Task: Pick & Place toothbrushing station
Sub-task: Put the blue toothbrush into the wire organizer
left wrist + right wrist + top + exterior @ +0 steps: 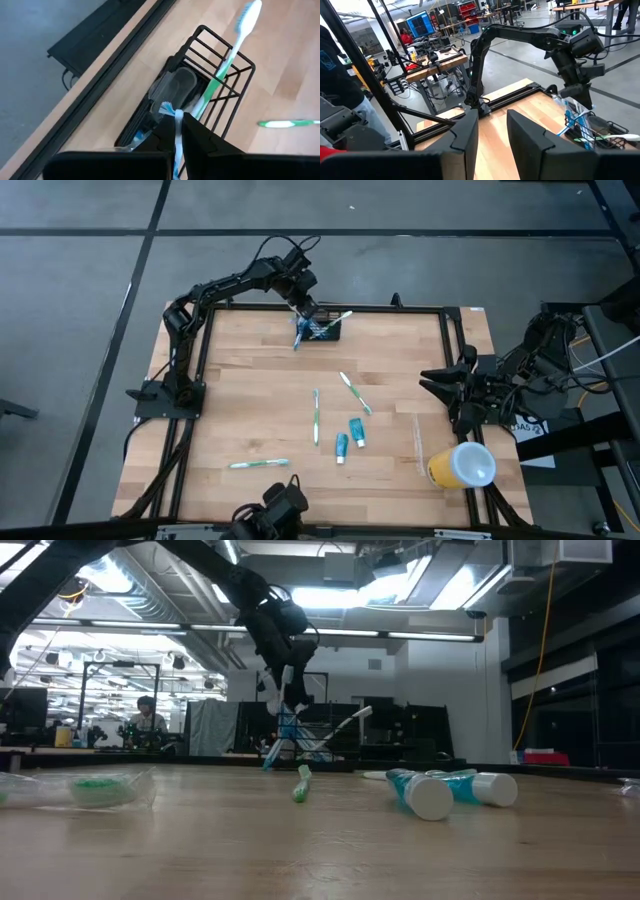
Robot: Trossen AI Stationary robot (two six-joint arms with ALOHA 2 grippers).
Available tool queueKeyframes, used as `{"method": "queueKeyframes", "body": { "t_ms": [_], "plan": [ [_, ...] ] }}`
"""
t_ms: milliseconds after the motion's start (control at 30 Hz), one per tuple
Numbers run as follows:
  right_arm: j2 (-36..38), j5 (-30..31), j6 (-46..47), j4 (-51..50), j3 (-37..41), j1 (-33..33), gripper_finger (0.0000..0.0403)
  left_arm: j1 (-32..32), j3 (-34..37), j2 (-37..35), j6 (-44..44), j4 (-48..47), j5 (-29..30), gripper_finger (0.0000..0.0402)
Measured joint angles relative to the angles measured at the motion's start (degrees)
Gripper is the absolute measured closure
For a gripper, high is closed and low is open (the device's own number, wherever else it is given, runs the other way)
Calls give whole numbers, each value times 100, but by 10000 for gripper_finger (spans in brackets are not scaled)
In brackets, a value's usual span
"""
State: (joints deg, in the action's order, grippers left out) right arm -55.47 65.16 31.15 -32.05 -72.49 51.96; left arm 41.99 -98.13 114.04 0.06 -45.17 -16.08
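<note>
The toothbrushing station (220,75), a low black wire holder, stands by the table's far edge (325,329). A green toothbrush (227,60) leans in it, head up and out over one wall. My left gripper (177,117) hovers just above the holder (308,313), shut on a blue-and-white toothbrush (167,107) whose handle points down at the holder. In the low view this toothbrush (283,732) slants down below the fingers. My right gripper (492,125) waits open and high at the table's right edge (432,380). My left gripper pinches the blue-and-white toothbrush by its handle (177,131) between the two fingers, a little behind the bristle head. The fingers slant down from above and lie roughly along the brush. The handle sticks out past the fingertips; whether it touches the holder I cannot tell.
Loose on the table lie three green toothbrushes (316,416) (355,393) (260,464), two teal toothpaste tubes (357,432) (341,446) and a clear wrapped item (418,442). A yellow cup with a white lid (462,465) lies at the near right.
</note>
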Motion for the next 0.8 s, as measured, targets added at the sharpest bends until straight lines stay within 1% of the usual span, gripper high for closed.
{"method": "queueKeyframes", "body": {
  "t_ms": [67,200,267,367,533,633,733,800],
  "plan": [
    [-25,-1,2,-2,0,0,298,-38,-7,-20,-13,-65,66,395],
    [-71,-20,134,-2,0,0,298,-51,-13,-53,-147,-426,-86,395],
    [-107,-49,183,-4,2,0,298,-62,-1,-128,-89,-741,-126,395],
    [-153,-67,219,-7,1,0,298,-84,15,-227,-41,-881,0,395],
    [-161,-65,248,-11,2,0,298,23,17,-284,234,-1199,-64,395],
    [-161,-63,246,-11,2,0,298,33,17,-284,333,-1174,48,395],
    [-161,-62,248,-11,0,0,298,60,17,-284,421,-1137,-111,395],
    [-161,-59,248,-12,1,0,298,67,22,-284,435,-1034,61,395]
  ]
}}
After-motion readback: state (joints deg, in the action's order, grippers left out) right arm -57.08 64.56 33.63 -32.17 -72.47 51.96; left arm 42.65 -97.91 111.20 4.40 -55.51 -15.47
